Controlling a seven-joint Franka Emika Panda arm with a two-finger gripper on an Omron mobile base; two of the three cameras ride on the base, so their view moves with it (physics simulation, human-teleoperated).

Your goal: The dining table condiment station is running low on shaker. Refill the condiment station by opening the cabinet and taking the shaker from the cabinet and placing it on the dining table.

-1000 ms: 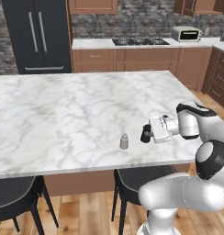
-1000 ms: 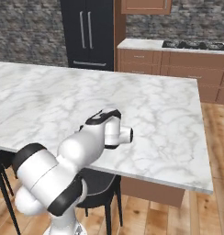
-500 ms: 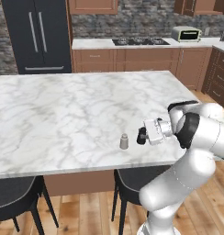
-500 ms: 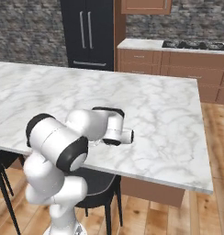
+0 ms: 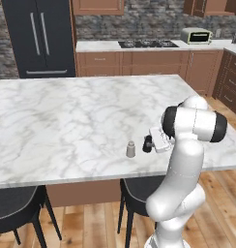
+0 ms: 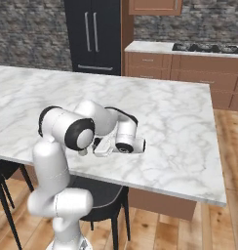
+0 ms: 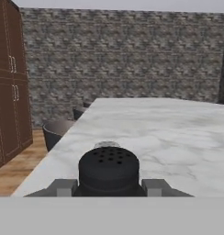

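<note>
White, grey-veined marble covers the bench [image 5: 66, 116], the long dining table, and the arm reaches low over its near edge. The jaws hold the black shaker [image 7: 109, 171]: in the hand view its perforated round top sits squarely between the two finger tips [image 7: 62, 187], one pressed to each side. From the left base view the gripper [image 5: 150, 143] points sideways along the bench, with the dark shaker [image 5: 147, 144] at its tip, just above or on the marble; contact with the surface cannot be told. Just beyond the jaws, along the line they point, stands a pale grey shaker [image 5: 131, 149], upright on the bench, close to the black one but apart from it; its top peeks over the black cap in the hand view [image 7: 106, 144]. In the right base view the gripper [image 6: 98, 144] shows between the arm's own elbow and wrist. Black stools [image 5: 16, 206] sit under the near edge, below the jaws.
</note>
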